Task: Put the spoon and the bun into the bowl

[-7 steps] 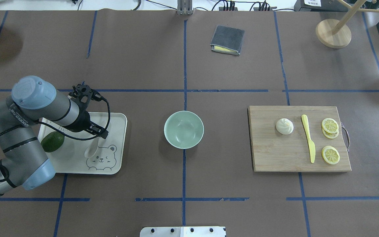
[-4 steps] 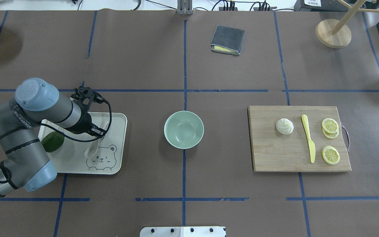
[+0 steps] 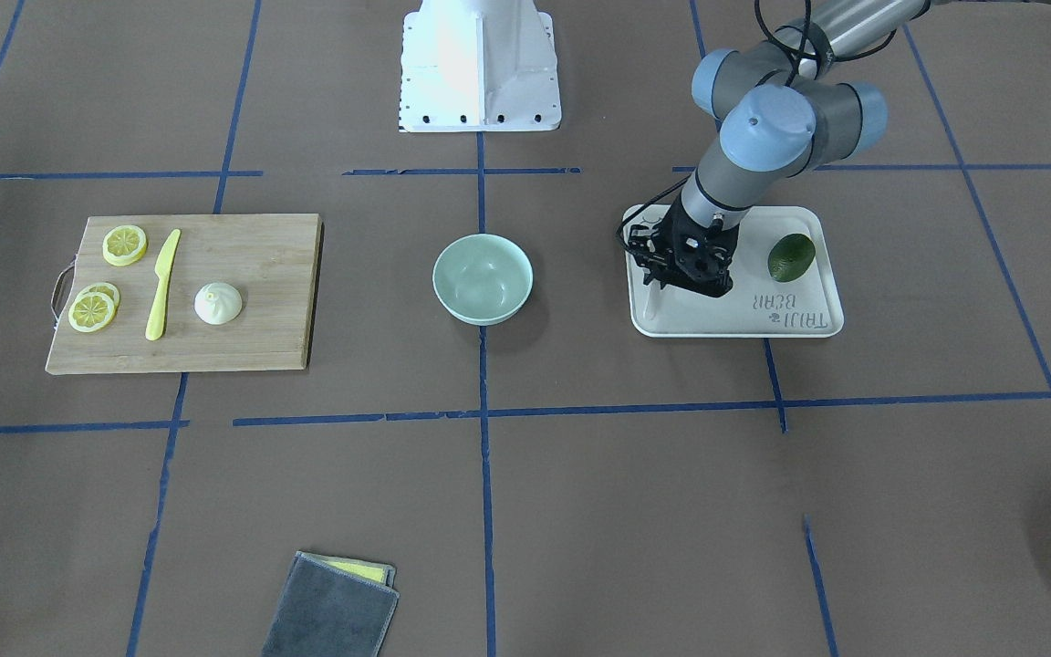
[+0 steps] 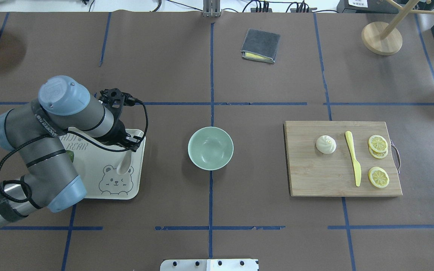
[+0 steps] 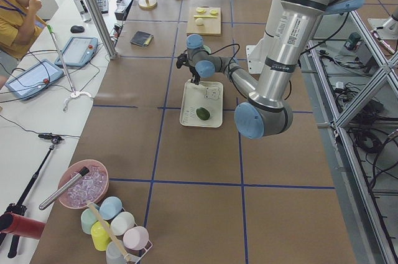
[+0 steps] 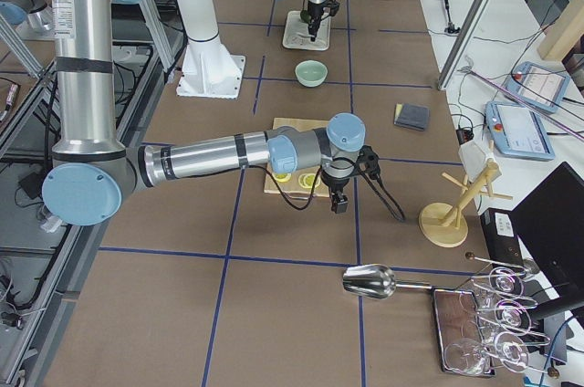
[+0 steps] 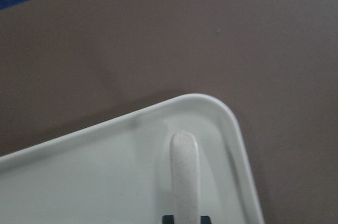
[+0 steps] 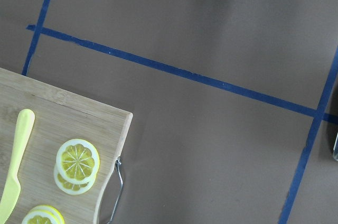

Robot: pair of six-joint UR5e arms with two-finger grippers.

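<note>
My left gripper point(image 4: 129, 146) is shut on the pale spoon point(image 4: 123, 165) over the right part of the bear-printed tray point(image 4: 89, 188). In the left wrist view the spoon's narrow end point(image 7: 184, 174) sticks out between the dark fingertips point(image 7: 168, 218), over the tray's corner point(image 7: 232, 123). The mint-green bowl point(image 4: 210, 147) stands empty at the table's centre, right of the tray, and also shows in the front view point(image 3: 483, 278). The white bun point(image 4: 326, 144) sits on the wooden cutting board point(image 4: 315, 180). My right gripper point(image 6: 339, 200) hovers past the board's end, and I cannot tell if it is open.
On the board lie a yellow plastic knife point(image 4: 352, 158) and lemon slices point(image 4: 378, 143). A green fruit point(image 3: 791, 256) lies on the tray beside the left arm. A folded grey cloth point(image 4: 260, 45) and a wooden stand point(image 4: 381, 37) are at the far side.
My left arm has swung to the right and the spoon has moved with it, from the tray's middle toward its right edge, nearer the bowl.
</note>
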